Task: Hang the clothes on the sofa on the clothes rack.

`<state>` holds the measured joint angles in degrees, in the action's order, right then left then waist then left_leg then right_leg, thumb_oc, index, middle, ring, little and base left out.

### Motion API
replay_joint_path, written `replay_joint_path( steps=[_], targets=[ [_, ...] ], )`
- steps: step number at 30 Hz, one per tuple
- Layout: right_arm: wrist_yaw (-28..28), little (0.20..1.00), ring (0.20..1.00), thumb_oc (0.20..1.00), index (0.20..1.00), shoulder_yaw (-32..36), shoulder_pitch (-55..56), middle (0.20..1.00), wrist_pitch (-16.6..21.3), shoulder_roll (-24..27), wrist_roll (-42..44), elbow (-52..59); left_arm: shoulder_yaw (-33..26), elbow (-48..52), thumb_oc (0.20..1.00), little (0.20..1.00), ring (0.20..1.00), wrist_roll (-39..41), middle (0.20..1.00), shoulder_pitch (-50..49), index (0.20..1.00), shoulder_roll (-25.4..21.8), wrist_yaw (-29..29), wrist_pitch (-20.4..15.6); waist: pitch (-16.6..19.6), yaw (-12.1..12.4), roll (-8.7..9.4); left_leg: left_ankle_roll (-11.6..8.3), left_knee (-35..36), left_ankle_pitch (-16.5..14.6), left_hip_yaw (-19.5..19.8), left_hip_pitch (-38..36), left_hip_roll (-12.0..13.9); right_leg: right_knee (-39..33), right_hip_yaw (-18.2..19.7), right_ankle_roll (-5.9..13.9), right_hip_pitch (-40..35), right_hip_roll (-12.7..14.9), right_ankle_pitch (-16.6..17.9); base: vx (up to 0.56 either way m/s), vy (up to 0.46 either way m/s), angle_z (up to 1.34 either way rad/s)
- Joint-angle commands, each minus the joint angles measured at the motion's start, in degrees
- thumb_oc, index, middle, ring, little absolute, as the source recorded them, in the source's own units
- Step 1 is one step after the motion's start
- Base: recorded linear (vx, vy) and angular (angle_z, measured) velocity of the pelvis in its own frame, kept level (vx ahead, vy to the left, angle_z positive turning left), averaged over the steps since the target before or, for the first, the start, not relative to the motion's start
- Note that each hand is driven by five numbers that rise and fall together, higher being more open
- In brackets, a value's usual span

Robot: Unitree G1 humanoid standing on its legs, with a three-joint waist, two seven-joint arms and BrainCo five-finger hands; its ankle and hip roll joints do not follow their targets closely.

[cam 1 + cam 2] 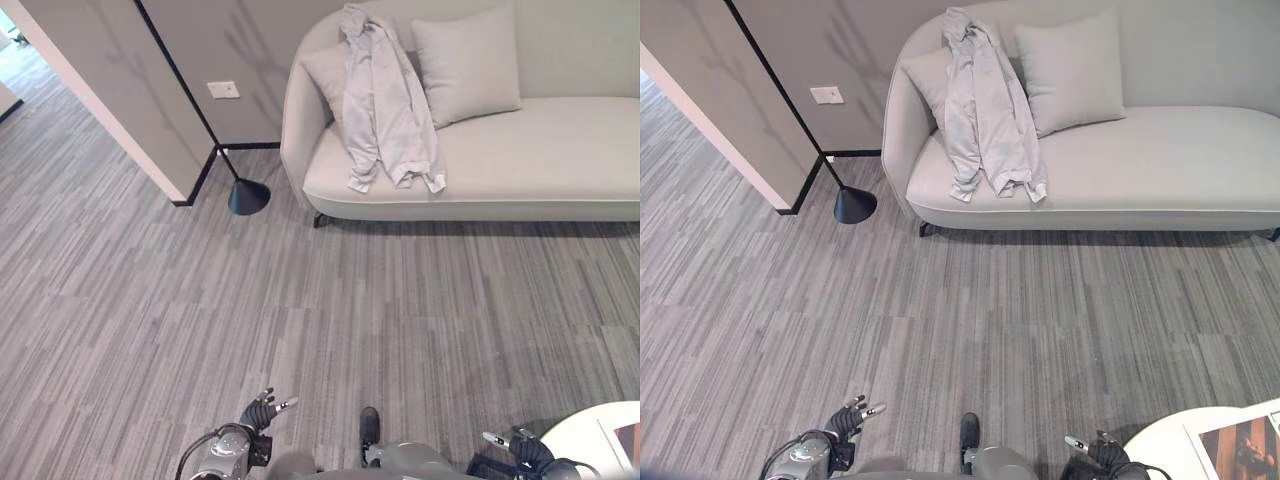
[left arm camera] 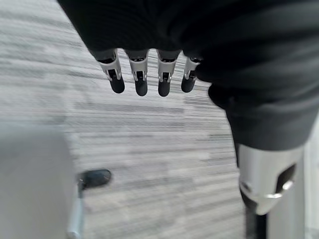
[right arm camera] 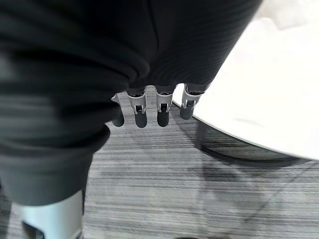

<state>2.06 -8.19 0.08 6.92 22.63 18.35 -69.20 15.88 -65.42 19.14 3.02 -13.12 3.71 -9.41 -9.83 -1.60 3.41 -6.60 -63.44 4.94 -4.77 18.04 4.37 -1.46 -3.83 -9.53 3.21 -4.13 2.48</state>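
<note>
A pale grey garment (image 1: 383,100) is lying draped over the left end of the sofa (image 1: 540,160), its top hooked over the backrest and its sleeves trailing down across the seat toward the front edge. It is resting against a cushion (image 1: 325,75) at the armrest end, and a second, bigger cushion (image 1: 467,65) is leaning on the backrest just beside it, on the right. Nothing is touching the garment.

Well apart from the sofa, down at the near edge of the head views, the left hand (image 1: 262,411) is hanging low over the striped grey floor (image 1: 300,310), fingers (image 2: 140,79) straight and relaxed in a row, holding nothing. In its wrist view the fingers are pointing down at bare floor.

The right hand (image 1: 522,447) is sitting equally low on the other side, its fingers (image 3: 163,109) also loose and straight, released, nothing in it. It is hovering just beside the rim of a round white table (image 1: 600,435), which is showing up in its wrist view as well, with a dark ring base underneath.

To the left of the sofa, a dark cone-shaped base (image 1: 247,196) is standing on the floor with a thin black pole (image 1: 180,85) slanting up from it, against the wall. A white wall plate (image 1: 223,89) is sitting on that wall between pole and sofa.
</note>
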Motion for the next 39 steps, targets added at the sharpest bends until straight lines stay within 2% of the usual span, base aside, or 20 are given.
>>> replay_joint_path(
  steps=[1, 4, 5, 7, 8, 9, 11, 13, 14, 16, 18, 19, 21, 22, 24, 25, 26, 31, 36, 39],
  targets=[
    [-0.94, 1.000, 1.000, 1.000, 1.000, -0.44, 4.34, 1.000, 1.02, 4.32, 2.52, 1.72, 0.11, -1.92, 1.000, 1.000, 1.000, 1.87, 1.000, 3.11, 1.000, 0.53, 0.00, -1.16, -0.43, -0.76, -1.69, 2.03, 34.12, -0.56, -2.31, -7.51, -1.04, -0.20, 4.33, 11.90, -4.06, 5.09, -1.32, 0.30, -0.037, -0.62],
    [-0.92, 1.000, 1.000, 1.000, 1.000, -0.86, 4.16, 1.000, 1.34, 4.30, 2.57, 1.80, 0.23, -2.37, 1.000, 1.000, 1.000, 1.77, 1.000, 2.73, 1.000, 0.93, 0.18, -1.22, -0.55, 0.88, -2.62, 2.32, 50.25, -0.88, -3.12, -5.65, -3.29, -0.88, 4.68, 12.68, -6.95, 4.69, -3.08, 0.31, 0.002, -0.59],
    [-0.92, 1.000, 1.000, 1.000, 1.000, -0.86, 4.16, 1.000, 1.34, 4.30, 2.57, 1.80, 0.22, -2.37, 1.000, 1.000, 1.000, 1.77, 1.000, 2.74, 1.000, 0.93, 0.18, -1.22, -0.48, 0.87, -2.58, 2.32, 50.49, -0.70, -3.13, -5.67, -3.34, -0.88, 4.68, 12.68, -6.86, 4.73, -3.05, 0.27, 0.007, -0.32],
    [-1.11, 1.000, 1.000, 1.000, 1.000, -1.46, 3.84, 1.000, 1.52, 4.14, 2.15, 1.61, 0.06, -2.33, 1.000, 1.000, 1.000, 1.52, 1.000, 2.04, 1.000, 0.98, 0.54, -1.29, -0.62, 2.88, -4.21, 1.18, 65.42, 4.72, -3.18, -2.85, -5.07, -1.37, 5.99, 12.78, -10.69, 3.05, -4.99, 0.44, 0.001, -0.16],
    [-1.11, 1.000, 1.000, 1.000, 1.000, -1.46, 3.84, 1.000, 1.52, 4.14, 2.15, 1.61, 0.06, -2.33, 1.000, 1.000, 1.000, 1.52, 1.000, 2.04, 1.000, 0.98, 0.54, -1.29, -0.63, 2.88, -4.20, 1.18, 65.43, 4.72, -3.18, -2.86, -5.07, -1.37, 5.99, 12.78, -10.70, 3.06, -4.99, 0.74, 0.026, -0.40],
    [-1.10, 1.000, 1.000, 1.000, 1.000, -1.50, 3.74, 1.000, 1.45, 3.40, 1.83, 1.33, -0.91, -3.50, 1.000, 1.000, 1.000, 1.54, 1.000, 1.02, 1.000, 1.01, 0.74, -1.09, -0.21, 3.81, -4.53, 0.12, 68.44, 5.85, -7.55, 0.36, -4.21, -1.33, 7.95, 12.45, -14.57, 2.46, -7.28, 0.60, 0.065, -0.37],
    [-0.40, 1.000, 1.000, 1.000, 1.000, -2.04, 4.57, 1.000, 1.18, 2.64, 0.26, 1.36, -2.56, -4.11, 1.000, 1.000, 1.000, 1.45, 1.000, -0.90, 1.000, 1.21, 0.69, -1.17, 1.56, 4.58, -5.37, 0.80, 68.44, 7.44, -6.74, -1.81, -4.04, -1.47, 10.22, 13.06, -17.04, 2.44, -9.08, 0.72, 0.158, -0.58],
    [0.22, 1.000, 1.000, 1.000, 1.000, -2.43, 5.17, 1.000, 1.04, 1.96, -1.56, 0.82, -3.73, -4.69, 1.000, 1.000, 1.000, 1.72, 1.000, -1.45, 1.000, 1.27, 0.76, -1.29, 4.08, 4.93, -4.55, 1.81, 68.44, 8.23, -6.81, -4.01, -4.78, 0.09, 11.24, 14.44, -18.39, 5.45, -10.75, 0.73, 0.237, -0.42],
    [0.82, 1.000, 1.000, 1.000, 1.000, -2.80, 5.53, 1.000, 0.96, 1.05, -3.03, 0.24, -4.33, -4.88, 1.000, 1.000, 1.000, 1.14, 1.000, -1.75, 1.000, 0.80, 0.67, -1.44, 6.14, 5.16, -2.80, 2.83, 68.44, 6.64, -7.62, -6.12, -6.34, 4.37, 10.62, 16.72, -17.92, 8.89, -9.72, 0.47, 0.148, -0.37],
    [1.03, 1.000, 1.000, 1.000, 1.000, -3.01, 5.44, 1.000, 0.99, 1.02, -3.43, 0.18, -4.39, -4.53, 1.000, 1.000, 1.000, 1.16, 1.000, -1.64, 1.000, 0.43, 0.78, -1.29, 6.49, 5.39, -2.57, 3.38, 68.44, 5.87, -7.79, -7.00, -6.78, 8.69, 10.74, 17.86, -15.95, 9.83, -7.17, 0.35, 0.118, -0.42],
    [1.06, 1.000, 1.000, 1.000, 1.000, -2.91, 5.14, 1.000, 0.92, 1.41, -3.50, 0.40, -4.21, -3.43, 1.000, 1.000, 1.000, 1.19, 1.000, -1.35, 1.000, -0.04, 0.82, -1.13, 6.16, 5.29, -2.17, 5.06, 68.44, 3.93, -7.50, -9.20, -8.16, 18.90, 11.55, 20.12, -11.16, 11.30, 0.03, 0.29, 0.135, -0.49],
    [0.94, 1.000, 1.000, 1.000, 1.000, -2.58, 4.34, 1.000, 1.10, 1.60, -2.50, 0.48, -4.04, -2.82, 1.000, 1.000, 1.000, 1.37, 1.000, -0.75, 1.000, -0.72, 0.42, -1.08, 4.65, 4.40, -1.98, 6.57, 68.44, 2.21, -7.18, -12.14, -9.15, 29.79, 12.55, 20.45, -5.72, 11.15, 7.72, 0.22, 0.129, 0.28],
    [0.90, 1.000, 1.000, 1.000, 1.000, -2.97, 4.18, 1.000, 1.06, 1.18, -2.44, 0.98, -3.95, -2.44, 1.000, 1.000, 1.000, 1.14, 1.000, -0.21, 1.000, -1.55, 0.36, -0.81, 3.98, 4.40, -2.82, 7.29, 68.44, 0.57, -6.82, -14.17, -8.61, 35.00, 11.65, 19.08, -1.51, 10.91, 8.99, 0.23, 0.104, 0.81],
    [0.85, 1.000, 1.000, 1.000, 1.000, -3.21, 4.04, 1.000, 1.18, 0.99, -2.55, 1.18, -3.97, -2.37, 1.000, 1.000, 1.000, 1.11, 1.000, -0.07, 1.000, -1.71, 0.28, -0.80, 3.66, 4.22, -3.31, 7.47, 68.44, -0.07, -6.45, -15.24, -8.36, 36.73, 10.08, 18.02, 0.95, 11.62, 6.51, 0.25, 0.074, 0.35],
    [0.77, 1.000, 1.000, 1.000, 1.000, -3.46, 4.20, 1.000, 1.32, 0.82, -2.34, 1.33, -3.93, -2.02, 1.000, 1.000, 1.000, 1.33, 1.000, 0.65, 1.000, -2.06, -0.03, -0.95, 3.23, 3.67, -3.85, 7.15, 68.44, -1.90, -5.27, -17.66, -8.14, 30.28, 5.08, 16.28, 3.67, 12.59, -0.66, 0.25, -0.006, 0.06],
    [0.81, 1.000, 1.000, 1.000, 1.000, -3.45, 4.19, 1.000, 1.29, 0.76, -2.21, 1.14, -3.87, -2.21, 1.000, 1.000, 1.000, 1.47, 1.000, 0.70, 1.000, -2.09, -0.04, -1.05, 3.09, 3.38, -4.23, 6.95, 68.44, -2.15, -4.90, -18.11, -7.73, 27.64, 4.06, 16.15, 4.29, 12.00, -1.93, 0.30, -0.141, 0.13],
    [0.76, 1.000, 1.000, 1.000, 1.000, -3.55, 3.85, 1.000, 1.24, 0.58, -1.59, 1.02, -3.50, -2.57, 1.000, 1.000, 1.000, 1.49, 1.000, 1.25, 1.000, -2.22, -0.19, -1.20, 2.10, 2.17, -3.99, 6.69, 68.44, -3.10, -3.71, -19.55, -7.67, 21.30, 4.70, 16.69, 7.26, 8.87, -2.46, 0.28, -0.155, 0.30],
    [0.70, 1.000, 1.000, 1.000, 1.000, -3.95, 4.06, 1.000, 1.41, 0.27, -0.22, 0.36, -2.78, -3.19, 1.000, 1.000, 1.000, 0.66, 1.000, 2.07, 1.000, -2.03, -0.42, -1.68, 0.01, -0.65, -2.56, 6.28, 68.44, -5.80, -0.64, -23.44, -9.75, 7.29, 7.07, 18.76, 10.80, 2.94, 2.83, 0.20, -0.108, 0.38],
    [0.44, 1.000, 1.000, 1.000, 1.000, -4.21, 5.72, 1.000, 1.18, -0.16, -0.87, -0.67, -2.30, -4.70, 1.000, 1.000, 1.000, -1.18, 1.000, 1.72, 1.000, -1.31, -0.25, -1.60, 0.85, -0.99, -1.39, 6.16, 68.44, -8.44, 1.42, -25.94, -10.75, 0.62, 2.90, 18.33, 8.45, 3.67, 6.48, 0.19, -0.150, 0.72],
    [0.50, 1.000, 1.000, 1.000, 1.000, -3.94, 6.03, 1.000, 1.33, 0.20, -0.96, -1.47, -2.39, -5.20, 1.000, 1.000, 1.000, -1.40, 1.000, 1.45, 1.000, -0.73, 0.15, -1.40, 2.49, -0.59, -1.45, 5.20, 68.44, -9.51, 0.97, -27.50, -8.90, -0.47, 2.84, 17.79, 5.39, 3.07, 6.44, 0.18, -0.183, 0.60]
  ],
)
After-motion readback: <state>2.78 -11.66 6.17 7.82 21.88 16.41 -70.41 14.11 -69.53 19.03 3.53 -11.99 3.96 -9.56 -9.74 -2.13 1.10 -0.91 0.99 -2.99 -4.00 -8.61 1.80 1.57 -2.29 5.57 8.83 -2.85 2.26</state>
